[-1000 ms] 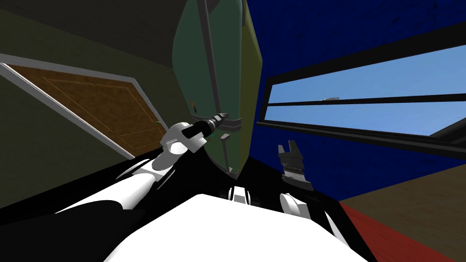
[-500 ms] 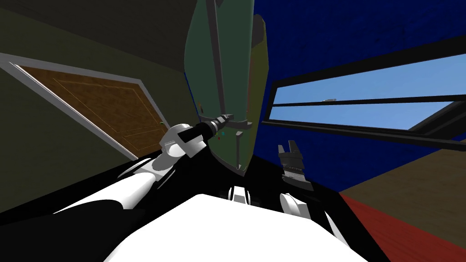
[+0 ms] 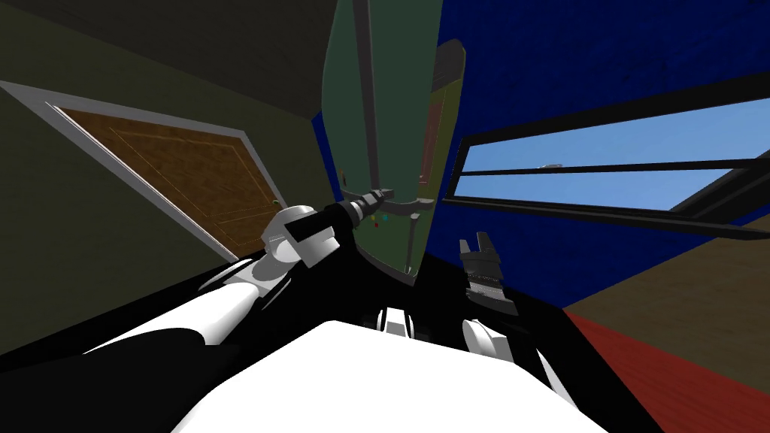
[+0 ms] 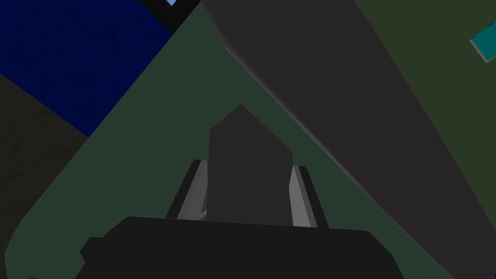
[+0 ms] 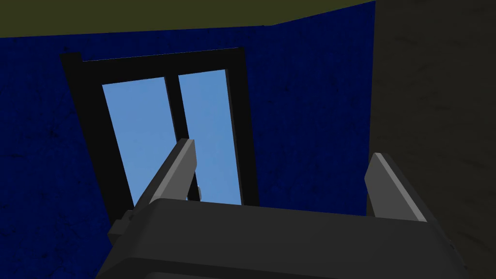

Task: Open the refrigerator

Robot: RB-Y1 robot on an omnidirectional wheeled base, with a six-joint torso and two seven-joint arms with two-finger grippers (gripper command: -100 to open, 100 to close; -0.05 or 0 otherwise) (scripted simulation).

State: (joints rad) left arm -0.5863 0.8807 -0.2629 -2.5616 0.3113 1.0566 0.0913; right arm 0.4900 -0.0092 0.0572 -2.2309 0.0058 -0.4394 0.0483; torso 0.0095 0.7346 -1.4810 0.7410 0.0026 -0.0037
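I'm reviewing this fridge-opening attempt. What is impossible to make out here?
Refrigerator interior: head view, mostly hidden behind its door, just ajar.
Refrigerator door's top: cut off by the head view's upper edge.
Coloured specks beside the handle: head view, too small to name.
Handle's gripped end: left wrist view, behind left gripper body.

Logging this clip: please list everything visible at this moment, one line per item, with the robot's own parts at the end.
Tall green refrigerator: one, green, straight ahead, in the corner between the olive wall and the blue wall.
Dark grey bar handle: one, dark grey, on the refrigerator front, between the left fingers.
Brown wooden panelled door: one, brown in a grey frame, in the olive wall to the left.
Black-framed window: one, blue sky in its panes, in the blue wall to the right.
Red floor: one patch, red, lower right.
Small specks: two, red and teal, near the handle; too small to identify.
Left gripper: one, shut on the handle.
Right gripper: one, open, beside the chest.
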